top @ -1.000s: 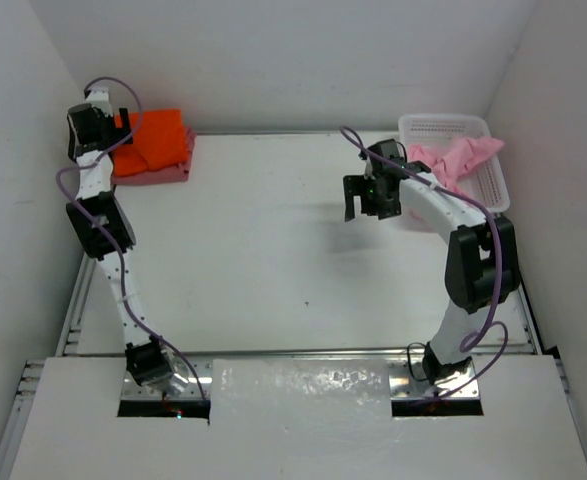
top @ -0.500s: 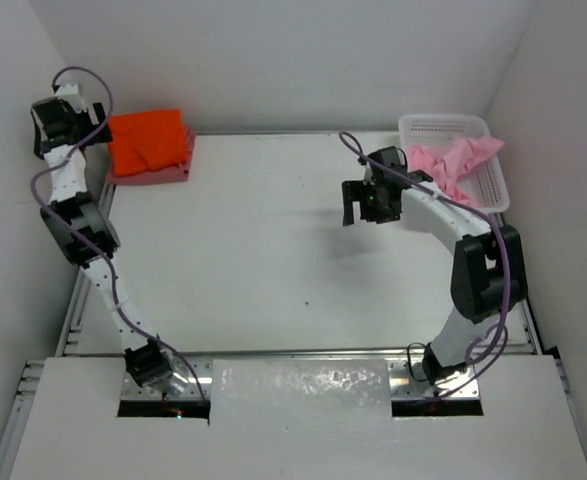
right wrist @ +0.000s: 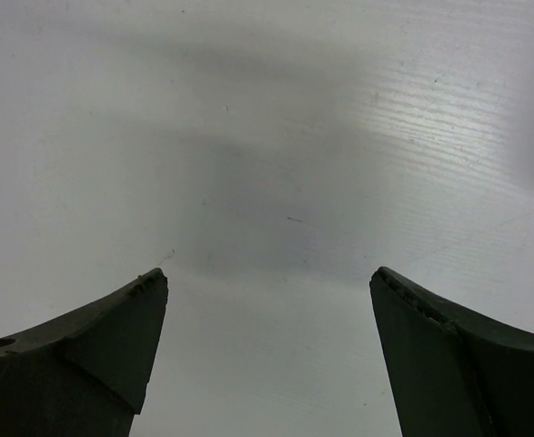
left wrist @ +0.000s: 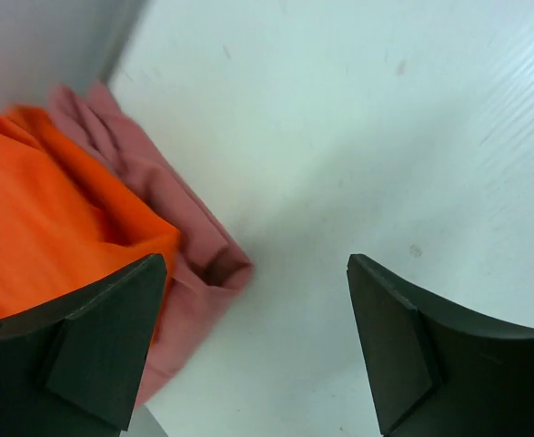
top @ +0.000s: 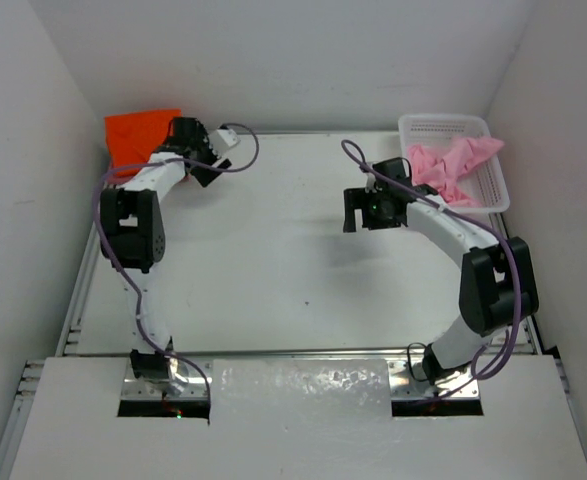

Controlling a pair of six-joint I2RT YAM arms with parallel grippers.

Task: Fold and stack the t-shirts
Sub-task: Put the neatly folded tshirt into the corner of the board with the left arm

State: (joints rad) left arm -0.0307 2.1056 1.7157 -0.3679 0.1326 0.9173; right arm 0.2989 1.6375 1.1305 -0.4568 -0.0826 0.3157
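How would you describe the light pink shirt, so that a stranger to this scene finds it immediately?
Go to the far right corner of the table, where a white perforated basket stands. The light pink t-shirt lies crumpled inside it, one part draped over the rim. It is the only shirt in a basket; the orange t-shirt is in the far left corner.

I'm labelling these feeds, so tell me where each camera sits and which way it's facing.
Top: above and behind the arms, looking down on table, orange shirt, pink shirt in basket; both arms show.
Left wrist: on that wrist, looking down at orange shirt on rose shirt; left fingers show.
Right wrist: on that wrist, looking down at the table; right fingers show.
Shared: top and left wrist both see the orange shirt.
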